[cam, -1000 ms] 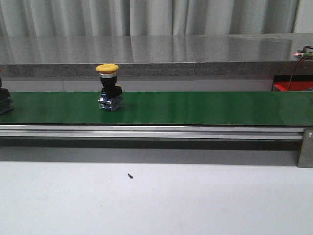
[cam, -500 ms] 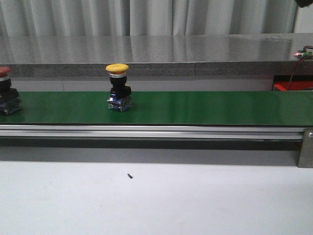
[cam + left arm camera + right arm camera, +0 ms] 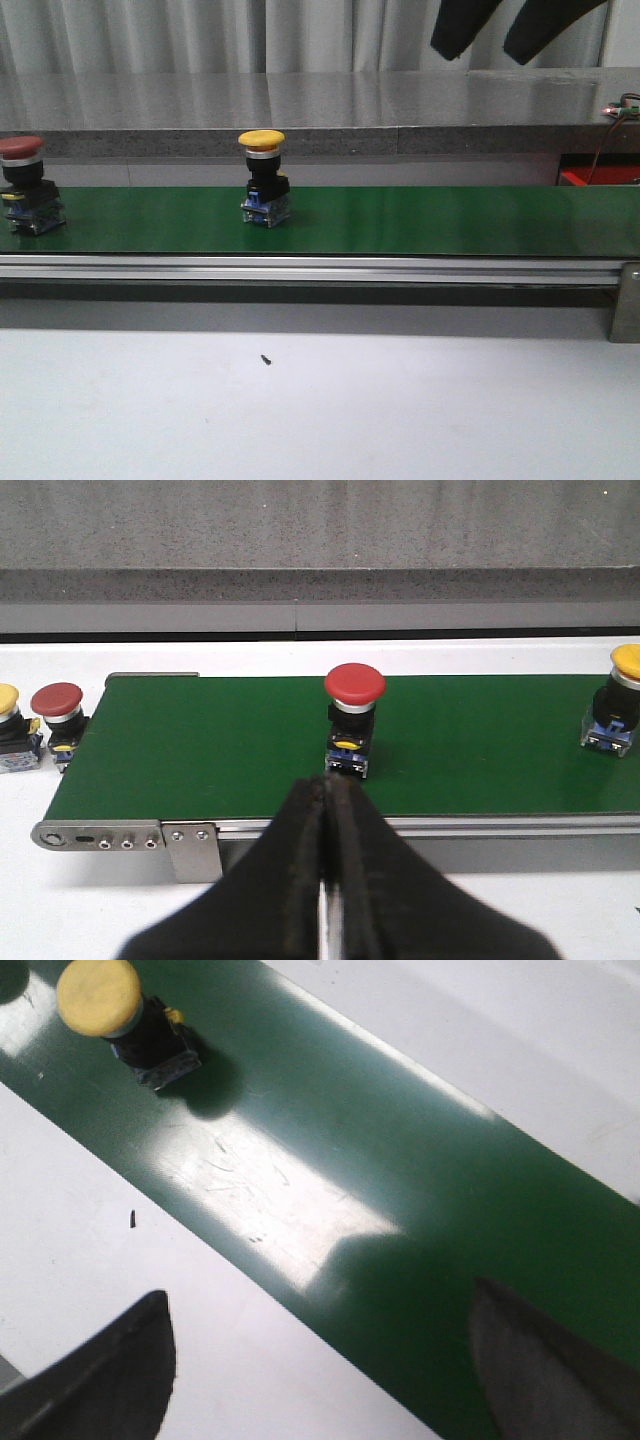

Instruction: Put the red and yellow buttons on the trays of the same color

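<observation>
Buttons — two red (image 3: 354,687), two yellow (image 3: 262,140)

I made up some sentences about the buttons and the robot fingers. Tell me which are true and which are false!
1. A yellow button stands upright on the green belt. True.
2. The red button lies tipped over on its side. False: it stands upright on the belt.
3. The left gripper has its fingers pressed together. True.
4. The right gripper is holding the yellow button. False: its fingers are spread wide with nothing between them.
5. Two more buttons wait beside the end of the belt. True: one yellow, one red.
</observation>
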Tool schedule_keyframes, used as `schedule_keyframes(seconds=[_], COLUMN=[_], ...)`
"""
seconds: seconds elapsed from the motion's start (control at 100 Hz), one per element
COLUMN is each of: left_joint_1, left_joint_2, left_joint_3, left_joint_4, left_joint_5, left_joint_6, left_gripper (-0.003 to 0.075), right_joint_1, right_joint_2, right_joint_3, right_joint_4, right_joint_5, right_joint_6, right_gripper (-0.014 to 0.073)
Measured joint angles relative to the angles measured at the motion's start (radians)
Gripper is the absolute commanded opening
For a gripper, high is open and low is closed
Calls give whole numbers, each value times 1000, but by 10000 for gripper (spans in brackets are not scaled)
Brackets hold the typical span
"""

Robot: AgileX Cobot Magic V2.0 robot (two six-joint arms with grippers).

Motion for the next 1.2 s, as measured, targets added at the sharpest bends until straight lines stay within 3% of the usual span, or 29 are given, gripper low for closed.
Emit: schedule_keyframes(seconds=[0.39, 0.78, 1.2], left_joint_1=[0, 0, 0], left_joint_2=[0, 0, 0], left_joint_3=[0, 0, 0], left_joint_4=[0, 0, 0], left_joint_5=[0, 0, 0], left_joint_6=[2, 2, 2], left_gripper=[-20, -20, -19], right_joint_1=[108, 195, 201], right_joint_2=[187, 284, 337], right_joint_3=[-199, -214, -214], right_joint_4=[2, 4, 6], right_joint_5=[7, -102, -175], right_joint_6=[-144, -146, -148], right_gripper=[598, 598, 587])
